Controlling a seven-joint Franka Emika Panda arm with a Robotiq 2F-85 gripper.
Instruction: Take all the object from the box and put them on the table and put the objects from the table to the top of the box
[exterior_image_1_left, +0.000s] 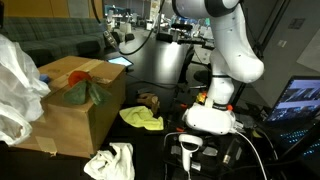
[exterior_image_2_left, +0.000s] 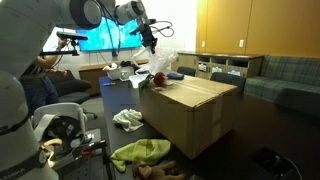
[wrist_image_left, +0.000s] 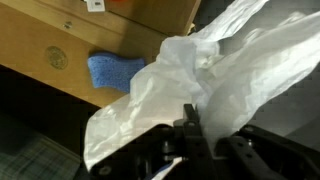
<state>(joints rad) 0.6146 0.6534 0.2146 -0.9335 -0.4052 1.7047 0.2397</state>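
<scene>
My gripper (exterior_image_2_left: 150, 40) hangs above the far end of the cardboard box (exterior_image_2_left: 195, 110), shut on a crumpled white plastic bag (exterior_image_2_left: 160, 65) that hangs below it. In the wrist view the fingers (wrist_image_left: 205, 122) pinch the bag (wrist_image_left: 230, 60), with a blue sponge (wrist_image_left: 110, 70) and a flat brown surface (wrist_image_left: 60, 40) beyond. The bag also shows at the left edge of an exterior view (exterior_image_1_left: 15, 85), beside the box (exterior_image_1_left: 70, 120). A red and green object (exterior_image_1_left: 82, 90) sits at the box top. A yellow-green cloth (exterior_image_1_left: 140, 118) and a white cloth (exterior_image_1_left: 110, 160) lie on the dark table.
A small brown object (exterior_image_1_left: 148, 100) lies by the yellow-green cloth. The robot base (exterior_image_1_left: 215, 112) stands on the table with cables and a laptop (exterior_image_1_left: 300, 100) beside it. Couches and shelves stand behind (exterior_image_2_left: 260, 70). Both cloths also show in an exterior view (exterior_image_2_left: 140, 152) (exterior_image_2_left: 127, 118).
</scene>
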